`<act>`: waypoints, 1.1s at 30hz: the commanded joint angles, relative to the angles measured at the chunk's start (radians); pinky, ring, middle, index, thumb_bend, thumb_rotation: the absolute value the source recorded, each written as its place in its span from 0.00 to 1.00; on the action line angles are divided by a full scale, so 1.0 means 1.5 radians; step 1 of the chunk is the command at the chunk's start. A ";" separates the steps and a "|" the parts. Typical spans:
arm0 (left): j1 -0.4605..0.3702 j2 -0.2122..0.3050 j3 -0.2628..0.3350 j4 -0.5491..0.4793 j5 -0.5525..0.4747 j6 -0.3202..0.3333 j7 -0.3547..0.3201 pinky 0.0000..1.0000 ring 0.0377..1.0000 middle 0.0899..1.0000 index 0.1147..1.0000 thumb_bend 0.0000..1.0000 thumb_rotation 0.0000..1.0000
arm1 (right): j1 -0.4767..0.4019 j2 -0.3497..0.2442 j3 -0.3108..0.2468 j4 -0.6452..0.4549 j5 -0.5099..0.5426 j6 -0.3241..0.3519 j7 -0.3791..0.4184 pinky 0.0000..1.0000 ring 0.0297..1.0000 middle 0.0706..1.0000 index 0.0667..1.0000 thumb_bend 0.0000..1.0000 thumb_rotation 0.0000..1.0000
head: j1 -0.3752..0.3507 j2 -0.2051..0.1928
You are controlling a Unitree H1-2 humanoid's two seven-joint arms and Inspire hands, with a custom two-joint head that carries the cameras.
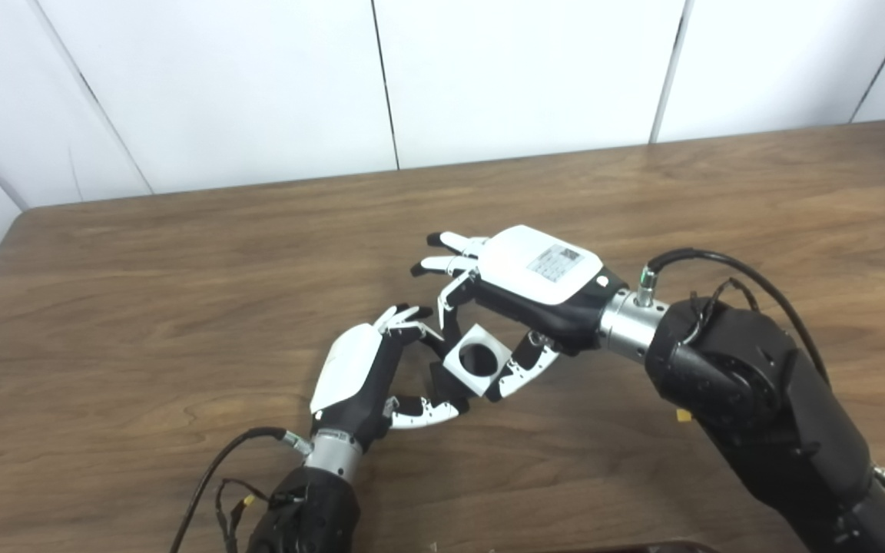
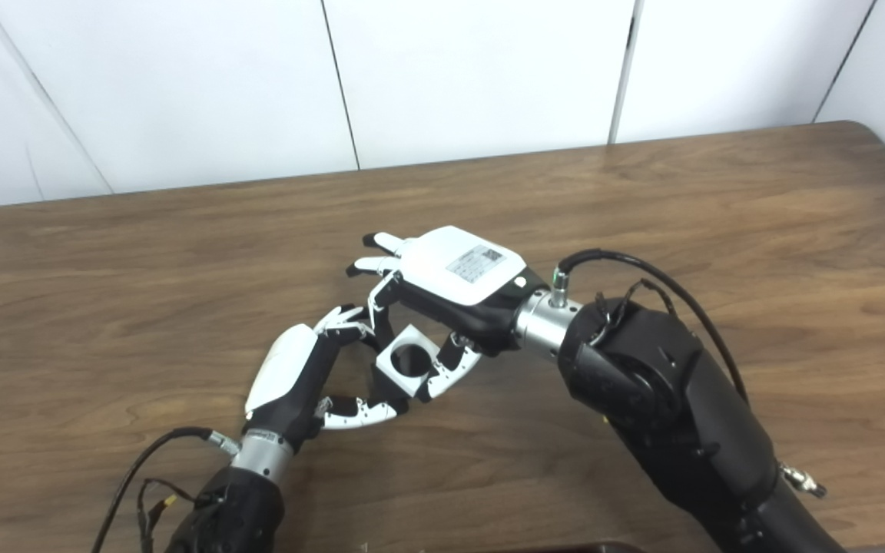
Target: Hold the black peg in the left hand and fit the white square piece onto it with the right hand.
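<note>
The right hand [image 1: 538, 288] pinches the white piece [image 1: 477, 359] above the desk [image 1: 181, 292], touching the peg [image 1: 442, 380] clenched in the left hand [image 1: 369, 376]. A tilted hole would likely jam or knock the peg loose.

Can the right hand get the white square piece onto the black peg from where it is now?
Probably yes. The right hand holds the white square piece right against the black peg in the left hand; nothing stands between them.
</note>
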 commanded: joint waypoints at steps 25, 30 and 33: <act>-0.020 0.001 0.003 -0.031 0.002 -0.007 0.001 0.88 0.95 0.87 0.43 0.50 0.09 | -0.013 0.001 -0.014 0.011 -0.011 -0.019 -0.018 0.92 1.00 0.92 0.45 0.52 0.14 | -0.001 0.004; -0.019 0.003 0.004 -0.031 0.003 -0.010 0.004 0.88 0.95 0.87 0.43 0.50 0.09 | -0.012 0.001 -0.017 0.014 -0.008 -0.018 -0.019 0.91 1.00 0.92 0.45 0.52 0.14 | 0.000 0.008; -0.019 0.006 0.004 -0.032 0.005 -0.008 -0.001 0.88 0.95 0.87 0.43 0.50 0.09 | -0.011 0.000 -0.021 0.012 -0.007 -0.016 -0.018 0.91 1.00 0.92 0.45 0.52 0.14 | 0.000 0.009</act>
